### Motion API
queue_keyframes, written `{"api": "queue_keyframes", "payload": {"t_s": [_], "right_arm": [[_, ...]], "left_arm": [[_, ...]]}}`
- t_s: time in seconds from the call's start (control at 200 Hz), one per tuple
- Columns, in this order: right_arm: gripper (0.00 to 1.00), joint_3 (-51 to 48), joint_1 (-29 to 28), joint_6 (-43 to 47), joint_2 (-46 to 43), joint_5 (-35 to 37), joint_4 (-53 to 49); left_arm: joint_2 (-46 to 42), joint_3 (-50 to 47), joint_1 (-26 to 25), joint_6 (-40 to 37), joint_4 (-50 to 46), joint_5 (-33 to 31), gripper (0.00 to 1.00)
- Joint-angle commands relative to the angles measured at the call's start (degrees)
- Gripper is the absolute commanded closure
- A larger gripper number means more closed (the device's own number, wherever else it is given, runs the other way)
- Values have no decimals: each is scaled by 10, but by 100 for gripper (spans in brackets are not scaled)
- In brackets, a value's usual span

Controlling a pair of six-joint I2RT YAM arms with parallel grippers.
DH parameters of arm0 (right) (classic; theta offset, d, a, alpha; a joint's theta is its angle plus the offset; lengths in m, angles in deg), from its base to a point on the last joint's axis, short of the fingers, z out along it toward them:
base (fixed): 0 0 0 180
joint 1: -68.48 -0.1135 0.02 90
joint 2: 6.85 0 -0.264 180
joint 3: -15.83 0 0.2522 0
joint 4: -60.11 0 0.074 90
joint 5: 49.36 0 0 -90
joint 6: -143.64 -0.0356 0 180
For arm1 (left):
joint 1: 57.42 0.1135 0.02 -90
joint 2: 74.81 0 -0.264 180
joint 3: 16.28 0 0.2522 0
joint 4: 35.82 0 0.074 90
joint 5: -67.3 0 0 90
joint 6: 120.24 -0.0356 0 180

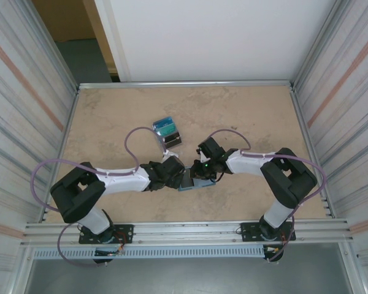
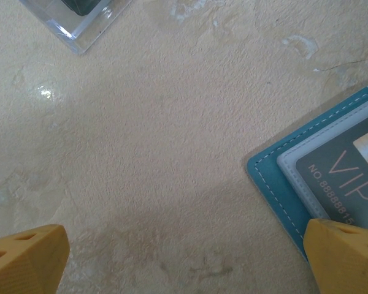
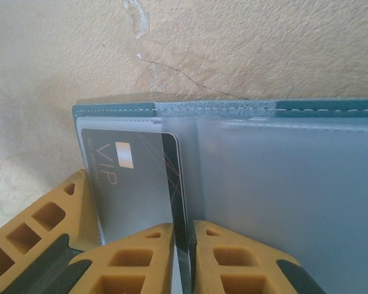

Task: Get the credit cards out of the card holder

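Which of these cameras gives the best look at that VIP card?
The right wrist view: the VIP card shows its chip and lettering inside the card holder's clear pocket, its dark edge between the right gripper's fingers. The left wrist view catches one corner. From the top view, it's too small to tell.

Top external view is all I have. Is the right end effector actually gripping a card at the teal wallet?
Observer: Not yet. The right end effector is still slightly open around the edge of a dark grey plastic VIP card in the open teal bifold card holder.
Operator: And the left end effector?
Observer: The left end effector is wide open over the beige table, with one finger above the holder's corner.
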State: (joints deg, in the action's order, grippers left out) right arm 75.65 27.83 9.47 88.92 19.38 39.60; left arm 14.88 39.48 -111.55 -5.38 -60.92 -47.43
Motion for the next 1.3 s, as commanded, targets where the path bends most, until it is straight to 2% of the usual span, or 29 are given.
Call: {"api": "queue_keyframes", "payload": {"t_s": [0.0, 0.376, 0.681, 0.792, 1.298], "right_arm": [[85, -12, 6, 0, 10, -15, 10], [86, -21, 7, -11, 13, -32, 29], [88, -79, 35, -53, -17, -118, 167], [90, -89, 42, -60, -22, -134, 188], [89, -100, 45, -73, 6, -152, 237]], "left_arm": [[10, 12, -4, 0, -23, -21, 1], [18, 17, -4, -1, -29, -19, 1], [14, 13, -4, 1, -36, -23, 1], [15, 13, -5, 1, -36, -23, 1], [13, 17, -5, -2, -36, -17, 1]]}}
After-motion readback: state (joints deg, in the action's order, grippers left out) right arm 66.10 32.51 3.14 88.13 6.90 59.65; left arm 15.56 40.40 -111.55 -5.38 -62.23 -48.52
